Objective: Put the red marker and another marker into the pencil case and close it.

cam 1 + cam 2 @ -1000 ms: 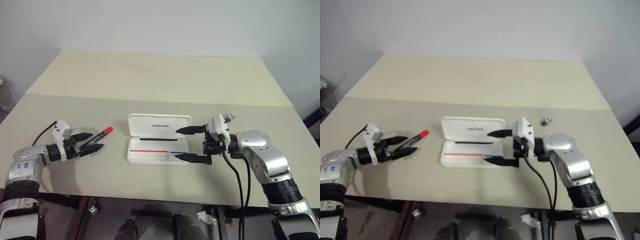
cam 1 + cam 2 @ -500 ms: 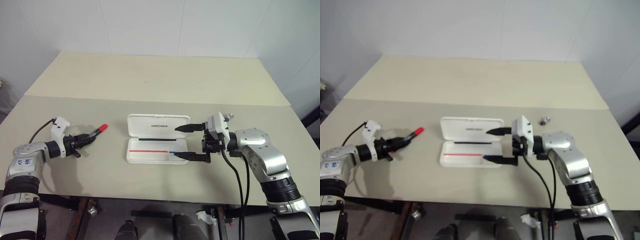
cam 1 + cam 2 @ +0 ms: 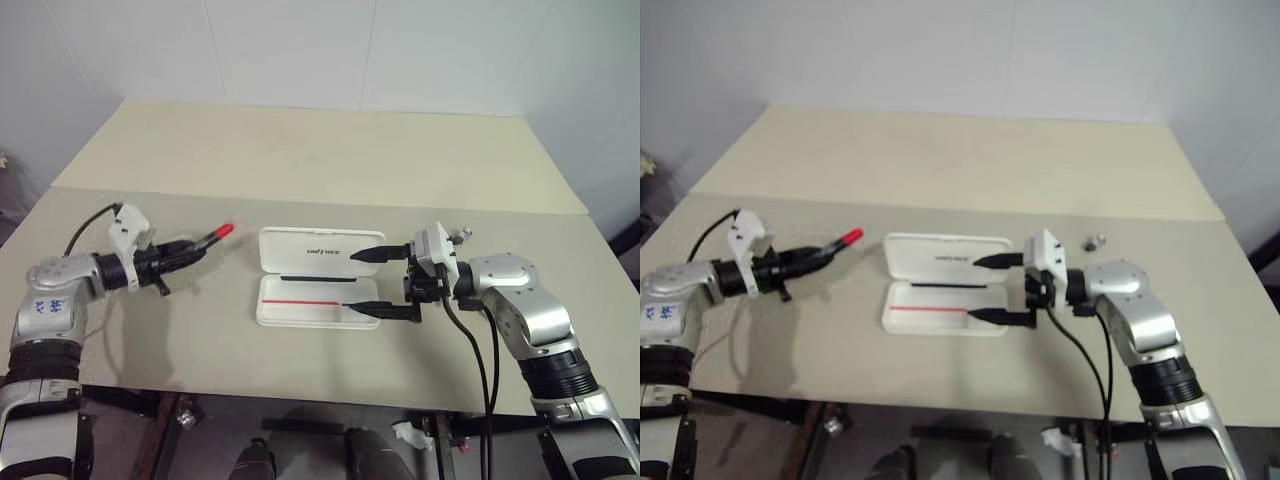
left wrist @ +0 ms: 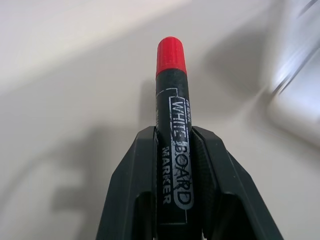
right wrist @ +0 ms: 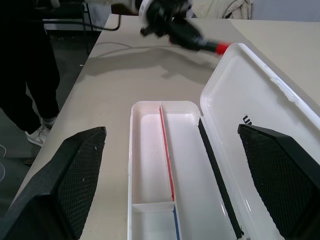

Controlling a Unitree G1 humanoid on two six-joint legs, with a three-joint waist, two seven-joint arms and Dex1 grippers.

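Note:
My left gripper (image 3: 185,252) is shut on the red marker (image 3: 207,242) and holds it above the table, left of the pencil case. The red cap points toward the case. In the left wrist view the black barrel (image 4: 172,105) sits clamped between both fingers (image 4: 132,185). The white pencil case (image 3: 300,312) lies open at the table's middle, its lid (image 3: 320,243) laid back and its tray (image 5: 150,165) bare. My right gripper (image 3: 350,282) stands open at the case's right end, one finger over the lid, the other over the tray's front. Another marker is out of view.
A small metal piece (image 3: 1095,241) lies on the table behind my right wrist. In the right wrist view a person's dark legs (image 5: 30,75) stand beside the table's left side. The pale table (image 3: 300,150) stretches far behind the case.
My left gripper closed on the red marker, then lifted it off the table and carried it a little toward the case. My right gripper stayed still and open.

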